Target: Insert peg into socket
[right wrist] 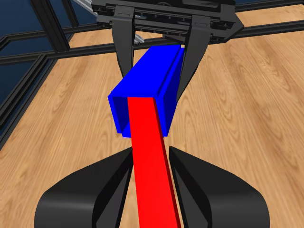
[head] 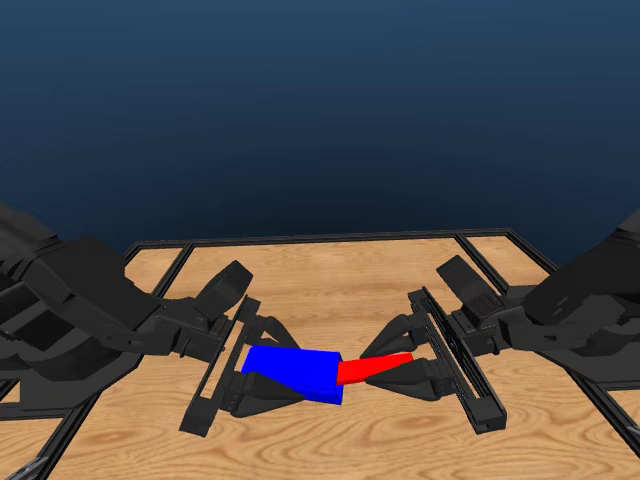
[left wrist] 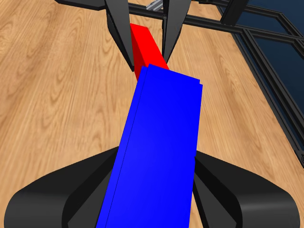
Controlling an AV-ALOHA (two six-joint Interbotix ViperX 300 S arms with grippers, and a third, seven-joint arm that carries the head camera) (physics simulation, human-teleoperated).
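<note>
Wood-grain bench [head: 300,430] with a black frame rail around it, dark blue backdrop behind; everything is rendered, flat-shaded.

Socket [head: 296,371] is pinched between the fingers of the left gripper [head: 262,375] and is held clear above the bench, open end pointed toward the other arm. Peg [head: 375,368] is pinched by the right gripper [head: 410,368] near its rear end, so the front length is left free to go in. Both pieces are carried mid-air between the two arms, so that the mating can be done along one shared line rather than against the bench.

In the right wrist view the peg [right wrist: 149,156] tip is seen at the mouth of the socket [right wrist: 147,92], apparently just entered; how deep cannot be told. In the left wrist view only a short red stretch of peg [left wrist: 148,47] shows beyond the far end of the socket [left wrist: 156,147]. From the head view the peg is seen slightly angled to the socket rather than dead in line, so jamming on the rim is judged a risk.

Socket: bright blue, boxy, hollow, thin-walled, smooth, with a stepped edge along one side. Peg: bright red, slim rectangular bar, plain faces, sharp corners. Fingers are matte black, tapered.

Task is judged at the insertion step, not finished.
</note>
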